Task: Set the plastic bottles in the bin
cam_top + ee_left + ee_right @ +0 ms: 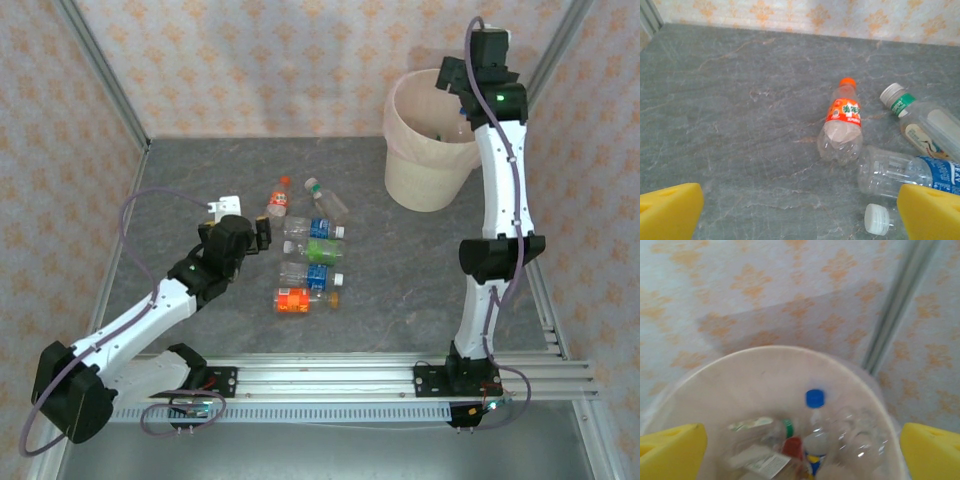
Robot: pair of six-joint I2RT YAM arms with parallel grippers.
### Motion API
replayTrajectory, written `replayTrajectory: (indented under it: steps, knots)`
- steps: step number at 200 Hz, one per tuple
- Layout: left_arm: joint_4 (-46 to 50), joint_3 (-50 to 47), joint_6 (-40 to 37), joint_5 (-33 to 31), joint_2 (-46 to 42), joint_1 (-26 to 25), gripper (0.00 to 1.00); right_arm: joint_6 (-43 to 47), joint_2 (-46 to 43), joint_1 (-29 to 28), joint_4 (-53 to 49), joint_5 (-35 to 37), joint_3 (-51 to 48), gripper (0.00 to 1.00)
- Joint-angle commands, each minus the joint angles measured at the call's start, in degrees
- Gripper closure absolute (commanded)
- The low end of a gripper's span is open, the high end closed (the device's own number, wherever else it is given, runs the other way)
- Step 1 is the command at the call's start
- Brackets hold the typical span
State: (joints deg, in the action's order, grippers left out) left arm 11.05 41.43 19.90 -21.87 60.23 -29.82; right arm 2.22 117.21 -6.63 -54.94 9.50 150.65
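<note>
My left pincer (800,214) gapes wide, empty; orange-label bottle (841,122) lies at one o'clock, long axis twelve-to-six. Right pincer (802,447), spread too, hangs over the bin (765,357).

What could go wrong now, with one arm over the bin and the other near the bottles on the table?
1. The orange-label bottle and the blue-label bottle lie very close together. The open left end effector may push one while closing on the other, and it could roll away.
2. The open right end effector hangs over the bin. If it withdraws low, it may catch the rim and tip the bin.
</note>
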Motion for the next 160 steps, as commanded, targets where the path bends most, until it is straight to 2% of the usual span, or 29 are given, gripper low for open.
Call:
replayTrajectory:
  steps: [1, 28, 55, 78, 89, 122, 160]
  knots:
    - [2.8, 2.5, 2.9, -0.4, 1.3, 0.5, 0.00, 2.3, -7.8, -3.6, 0.4, -5.4, -6.3, 0.01]
    - [4.0, 4.0, 4.6, 0.3, 3.4, 0.5, 0.00, 4.5, -18.3, -6.0, 13.0, -12.7, -25.9, 0.01]
    - [7.3, 7.0, 6.9, 0.9, 6.5, 0.8, 0.00, 6.6, -27.0, -6.8, 22.7, -25.8, -42.8, 0.01]
    - [11.8, 11.1, 10.0, 0.9, 10.3, 1.5, 0.00, 7.9, -31.0, -8.0, 30.6, -38.2, -54.9, 0.01]
    - [13.7, 12.9, 11.7, 0.8, 12.1, 1.8, 0.00, 8.7, -31.1, -9.3, 33.1, -41.3, -58.6, 0.01]
    - [17.2, 15.7, 15.8, 0.8, 15.9, 3.0, 0.00, 13.7, -25.1, -13.5, 33.1, -41.0, -60.9, 0.01]
    - [18.2, 15.2, 18.1, 2.3, 16.4, 4.7, 0.00, 16.6, -10.2, -17.1, 25.0, -30.1, -51.3, 0.01]
